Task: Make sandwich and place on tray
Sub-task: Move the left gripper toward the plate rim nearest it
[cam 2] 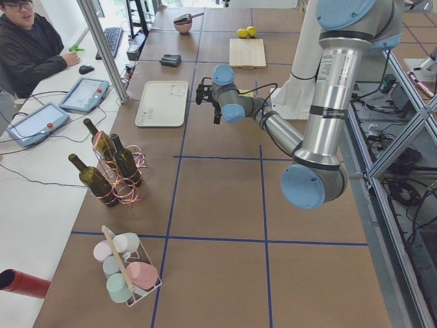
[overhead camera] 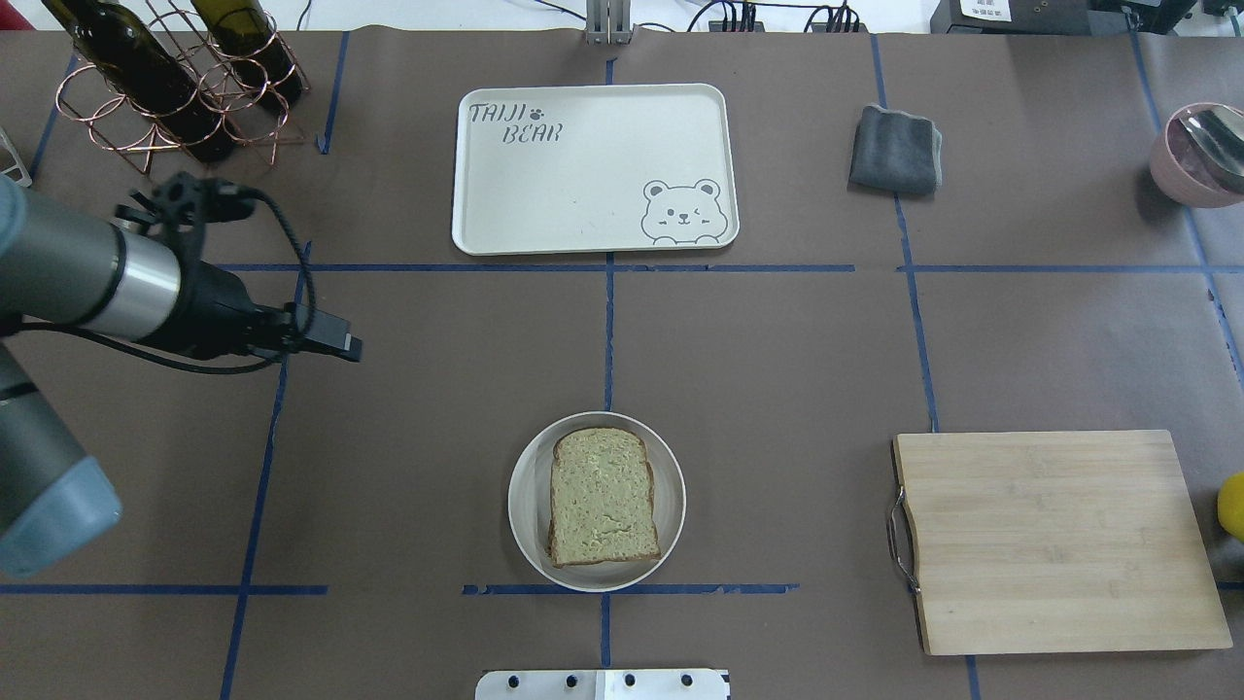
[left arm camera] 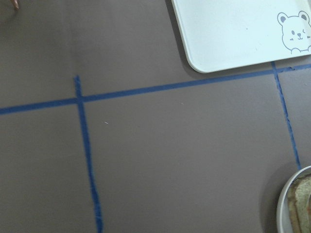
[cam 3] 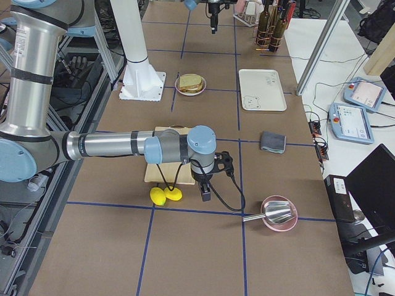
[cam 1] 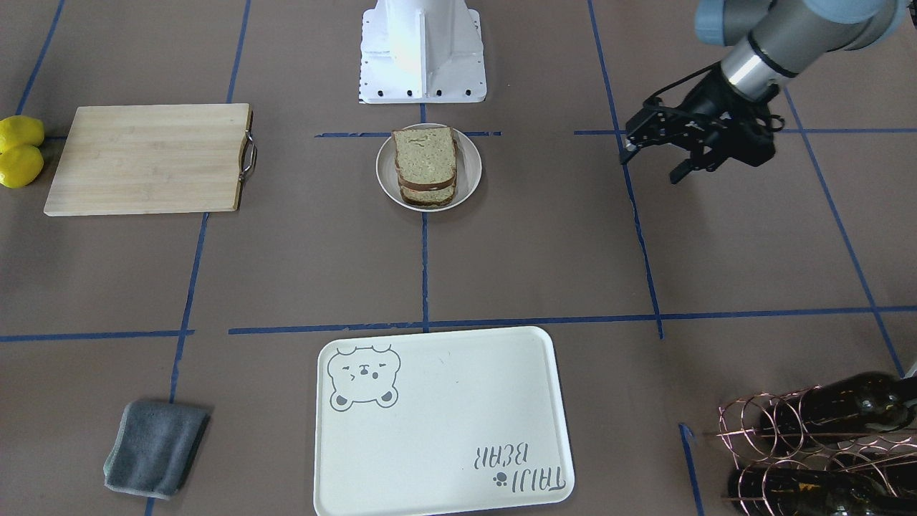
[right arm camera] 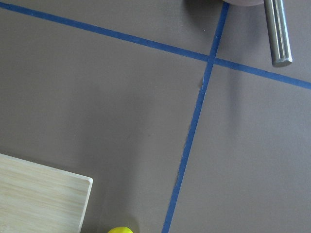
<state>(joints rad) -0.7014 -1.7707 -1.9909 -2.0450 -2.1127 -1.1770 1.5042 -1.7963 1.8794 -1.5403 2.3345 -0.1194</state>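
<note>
Sandwich (overhead camera: pixel 603 496): stacked slices of speckled tan bread with dark crusts. It lies on the small round white dish (overhead camera: pixel 525 506) at the middle of the desk (overhead camera: pixel 777 369), on the near side by the robot's base. What sits between the slices cannot be told.

Tray (overhead camera: pixel 583 175): cream-white with a bear drawing and lettering. It lies flat at the far side of the desk, straight beyond the dish and well apart from it. A blue tape line runs across between them.

Left fingers (cam 1: pixel 640 130): spread open, gripping nothing and touching nothing. They hang above the desk on the left, pointing towards the middle, well apart from both dish and tray. The left wrist view shows brown desk, tape lines, the tray's bear corner and a sliver of the dish, but not the fingers.

Right fingers (cam 3: pixel 205 194): seen only from the right end of the desk. They point down over the desk, just beside two lemons (cam 3: pixel 165 195) and between these and a pink bowl (cam 3: pixel 279 214). They are spread open.

Cutting board (overhead camera: pixel 1059 540): light wood with a metal handle, near right, apart from the dish.

Grey cloth (overhead camera: pixel 896 151): folded, far side, right of the tray.

Bottle rack (overhead camera: pixel 165 87): copper wire holding dark bottles, at the far left corner.
</note>
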